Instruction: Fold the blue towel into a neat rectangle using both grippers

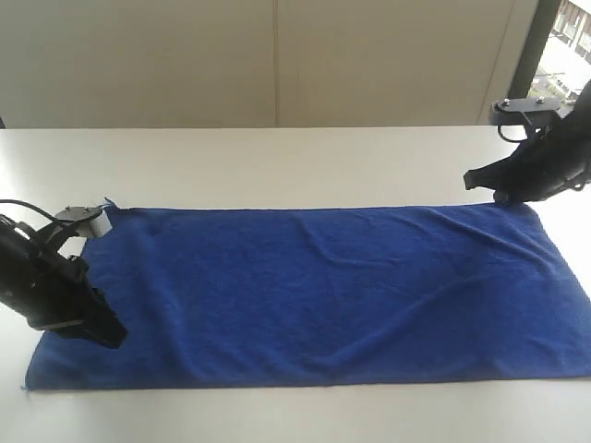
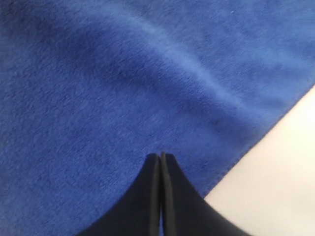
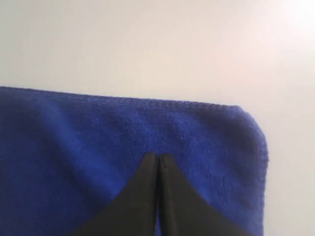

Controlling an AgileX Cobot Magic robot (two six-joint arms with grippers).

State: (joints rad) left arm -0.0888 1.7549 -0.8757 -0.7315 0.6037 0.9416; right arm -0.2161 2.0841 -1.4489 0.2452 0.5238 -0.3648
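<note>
Towel, exterior view: towel (image 1: 323,295) is lying spread flat across the table (image 1: 277,166), its near long edge closest to the camera and its right end running out of frame.
Left gripper, exterior view: left gripper (image 1: 113,335) is angling down over the towel's left end near the front corner. Its arm is cut off at the frame edge, and contact with the cloth is hard to judge.
Right gripper, exterior view: right gripper (image 1: 473,179) is reaching in from the right and pointing left at the far right corner, partly hiding it.
Left wrist view: left gripper (image 2: 161,156) is showing its jaws nearly closed, probably pinching the towel. The towel (image 2: 123,73) is filling most of the frame, with its edge and bare table (image 2: 285,172) just beside the tips.
Right wrist view: right gripper (image 3: 157,156) is pinched closed and empty. It is hanging over the towel (image 3: 74,137), whose rounded, stitched corner is showing clearly here, with table (image 3: 147,44) beyond.
</note>
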